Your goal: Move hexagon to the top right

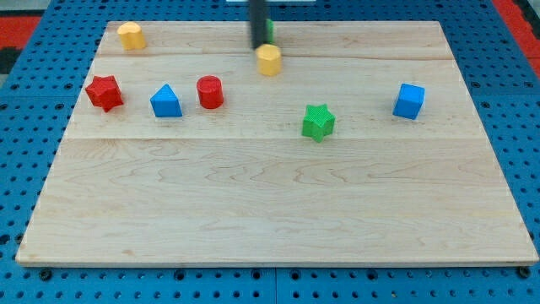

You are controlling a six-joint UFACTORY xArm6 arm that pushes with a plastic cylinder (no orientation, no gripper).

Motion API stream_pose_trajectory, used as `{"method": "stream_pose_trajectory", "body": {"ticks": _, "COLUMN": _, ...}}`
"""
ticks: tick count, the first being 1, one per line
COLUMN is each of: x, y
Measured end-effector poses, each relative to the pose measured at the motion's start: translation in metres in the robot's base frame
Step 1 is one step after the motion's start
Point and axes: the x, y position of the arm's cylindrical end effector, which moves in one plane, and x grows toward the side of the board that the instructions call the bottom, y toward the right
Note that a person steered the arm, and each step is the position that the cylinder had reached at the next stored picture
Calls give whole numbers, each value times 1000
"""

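A yellow hexagon (268,60) sits near the view's top, just left of centre. My tip (256,48) is right beside it, at its upper left, touching or almost touching it. The dark rod comes down from the view's top edge. A green block (269,32) is partly hidden behind the rod, just above the hexagon; its shape cannot be made out.
A second yellow block (130,35) sits at the top left. A red star (104,91), a blue triangle (165,101) and a red cylinder (210,91) stand in a row at the left. A green star (318,122) is right of centre, and a blue cube (409,100) is at the right.
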Motion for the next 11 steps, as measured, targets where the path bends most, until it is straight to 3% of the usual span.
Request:
{"method": "stream_pose_trajectory", "body": {"ticks": 1, "x": 9, "y": 26}}
{"method": "stream_pose_trajectory", "body": {"ticks": 2, "x": 9, "y": -60}}
{"method": "stream_pose_trajectory", "body": {"ticks": 3, "x": 14, "y": -109}}
{"method": "stream_pose_trajectory", "body": {"ticks": 4, "x": 71, "y": -90}}
{"method": "stream_pose_trajectory", "body": {"ticks": 5, "x": 56, "y": -29}}
{"method": "stream_pose_trajectory", "body": {"ticks": 6, "x": 30, "y": -36}}
{"method": "stream_pose_trajectory", "body": {"ticks": 7, "x": 14, "y": 6}}
{"method": "stream_pose_trajectory", "body": {"ticks": 8, "x": 0, "y": 18}}
{"method": "stream_pose_trajectory", "body": {"ticks": 9, "x": 0, "y": -17}}
{"method": "stream_pose_trajectory", "body": {"ticks": 11, "x": -44, "y": -5}}
